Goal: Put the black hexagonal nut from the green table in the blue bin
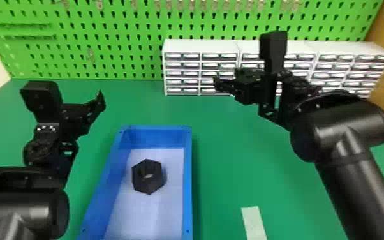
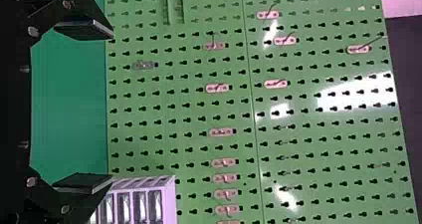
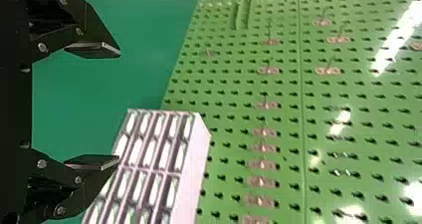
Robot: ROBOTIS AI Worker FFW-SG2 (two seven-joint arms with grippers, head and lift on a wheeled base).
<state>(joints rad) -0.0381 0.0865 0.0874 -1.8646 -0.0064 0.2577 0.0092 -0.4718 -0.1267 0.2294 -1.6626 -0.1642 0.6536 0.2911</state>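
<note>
In the head view, the black hexagonal nut [image 1: 149, 185] lies on the floor of the blue bin [image 1: 188, 178], a little left of centre and in the lower half of the frame, so the placing looks done. In the left wrist view, the left gripper [image 2: 112, 107] has its fingers spread and empty; in the right wrist view, the right gripper [image 3: 119, 106] is likewise apart and empty, so nothing seems left to do.
</note>
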